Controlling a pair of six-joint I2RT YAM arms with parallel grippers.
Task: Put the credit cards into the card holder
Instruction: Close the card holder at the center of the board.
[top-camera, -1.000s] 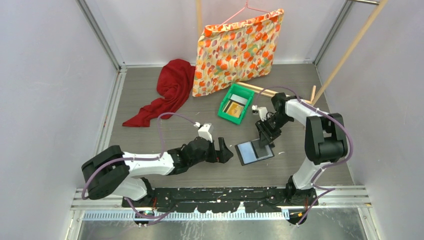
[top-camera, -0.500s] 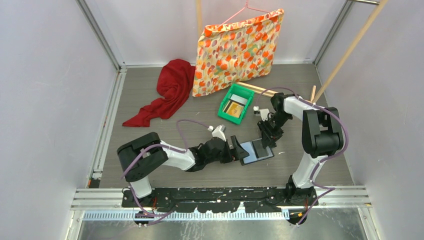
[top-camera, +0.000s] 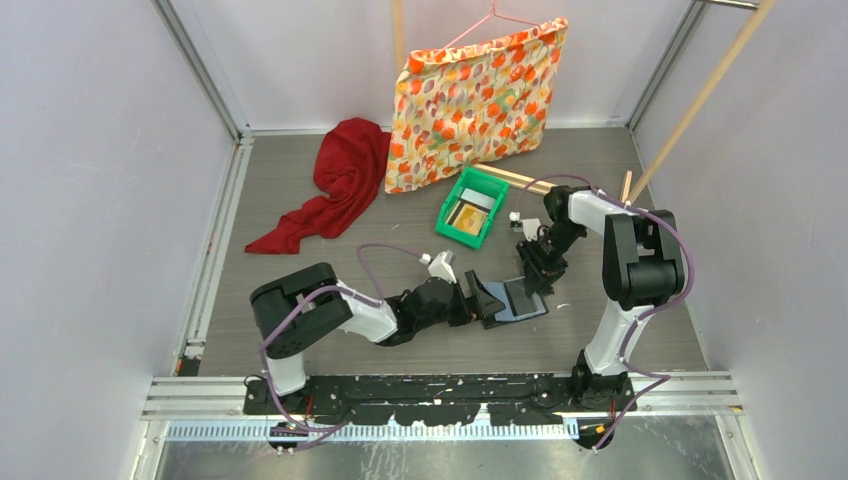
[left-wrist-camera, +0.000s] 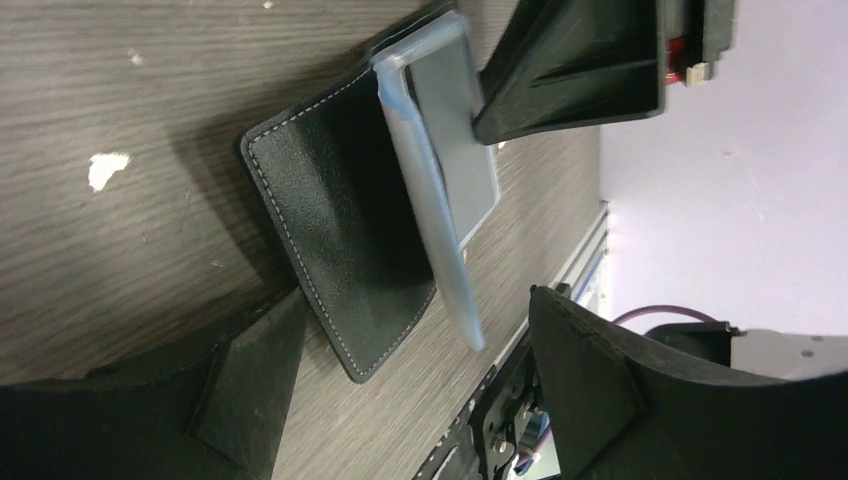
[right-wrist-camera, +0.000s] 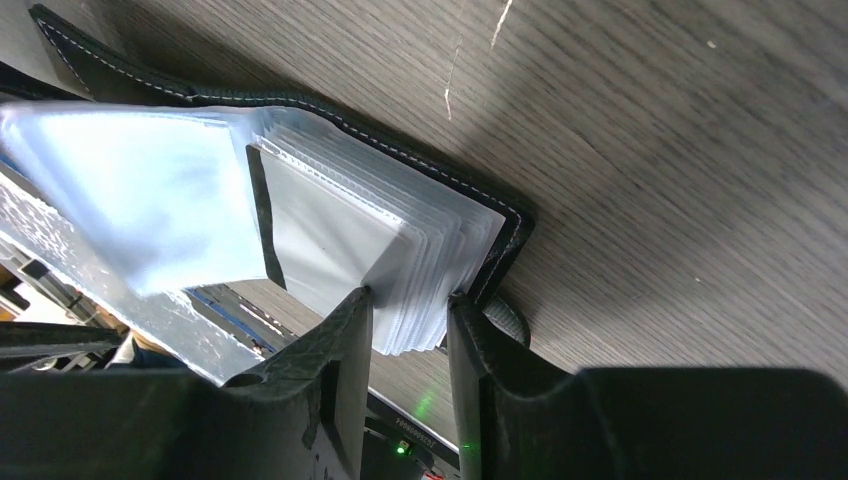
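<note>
Here, the holder (top-camera: 518, 301) lies open on the counter (top-camera: 290, 275) between two tools: the left tool (top-camera: 487, 300) at its black cover, the right tool (top-camera: 530, 275) over its pages. A second ago the left tool sat well short of it — it has since slid in. Its jaws stand wide apart, flanking the cover. The right tool is pinched on the page stack. Cards (top-camera: 466, 216) lie in the green tray (top-camera: 452, 200).
</note>
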